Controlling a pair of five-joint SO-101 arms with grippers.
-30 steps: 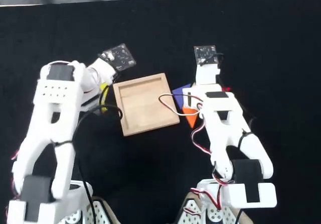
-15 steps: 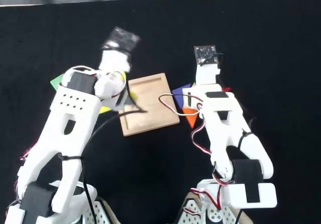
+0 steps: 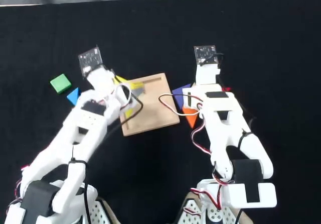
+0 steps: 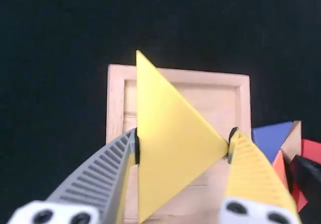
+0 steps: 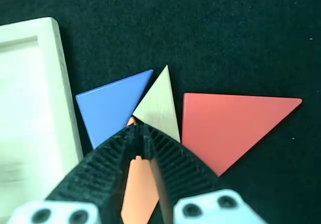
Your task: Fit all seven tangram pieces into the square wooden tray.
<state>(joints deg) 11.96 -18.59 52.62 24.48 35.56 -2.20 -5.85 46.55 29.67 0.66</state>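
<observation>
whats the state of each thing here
wooden tray: flat, visible floor bare
left gripper: shut on yellow triangle
yellow triangle: held over wooden tray, unseated
right gripper: shut, holding nothing
red triangle: flat on table
blue triangle: flat on table
wood triangle: flat on table
orange piece: flat, under right gripper
green square: flat on table
small blue triangle: flat on table

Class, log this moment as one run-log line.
left end effector: shut on yellow triangle, over wooden tray | right end effector: shut, above orange piece
</observation>
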